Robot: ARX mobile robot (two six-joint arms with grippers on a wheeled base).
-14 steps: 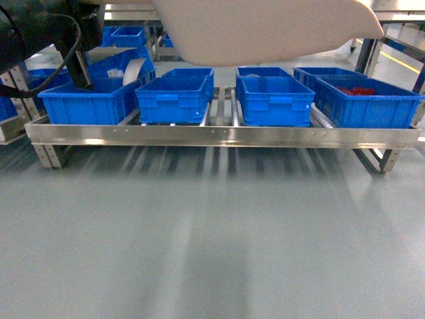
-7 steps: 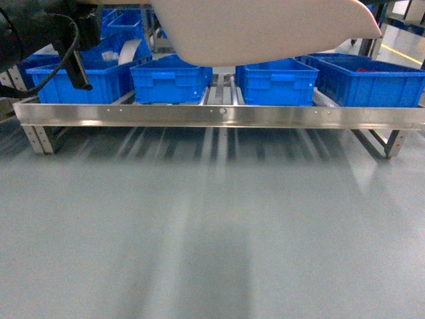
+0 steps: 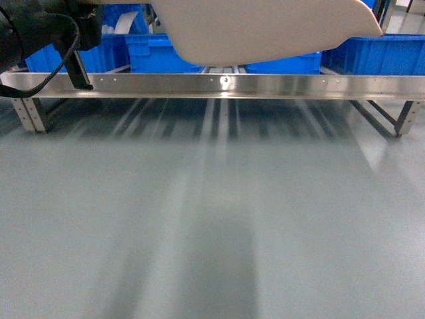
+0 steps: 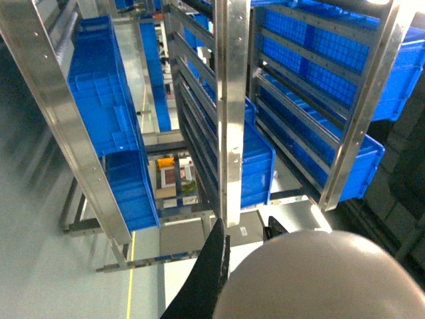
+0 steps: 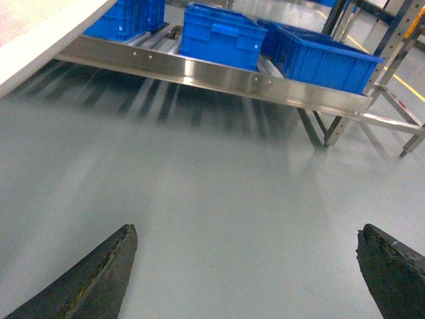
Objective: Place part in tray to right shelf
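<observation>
We carry the part (image 3: 265, 30) high, still well short of the right shelf's (image 3: 219, 85) front rail; blue crates (image 5: 219, 36) sit behind that rail. The part is visible, large and pale. We judge it light, hard, slick plastic: keep the part level, or pinch it across its flat sides. Right tool (image 5: 246, 272) is wide open, empty. Left tool (image 4: 246, 259): nearly closed, gripping the part.
</observation>
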